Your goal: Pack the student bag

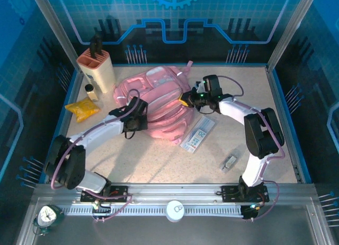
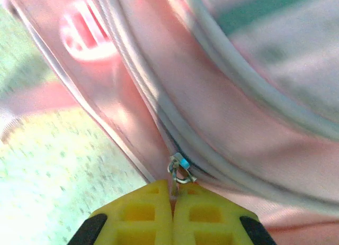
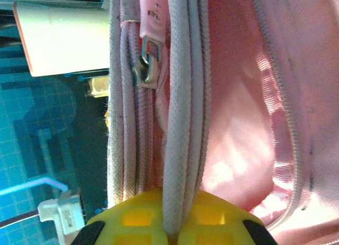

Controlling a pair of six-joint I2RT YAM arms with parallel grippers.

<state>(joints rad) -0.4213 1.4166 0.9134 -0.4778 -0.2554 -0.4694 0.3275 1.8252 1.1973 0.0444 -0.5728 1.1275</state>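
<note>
Student bag [image 1: 159, 105] is laid mid-table [image 1: 159, 160], toward the far side. The left gripper [image 2: 173, 197] is clenched on a zip pull [image 2: 179, 168]. The right gripper [image 3: 180, 226] is clamped on pale trim [image 3: 180, 123] (beside the opening). Fabric is judged soft, light and floppy, so piping and pulls are preferred holds.

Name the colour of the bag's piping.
Pale grey piping, clearest in the right wrist view.

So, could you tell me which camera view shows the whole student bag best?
The top external view: the whole student bag lies on the table. The left wrist view gives a blurred close-up of pink fabric and a zip slider; the right wrist view, pale trim, a zip pull and lining.
</note>
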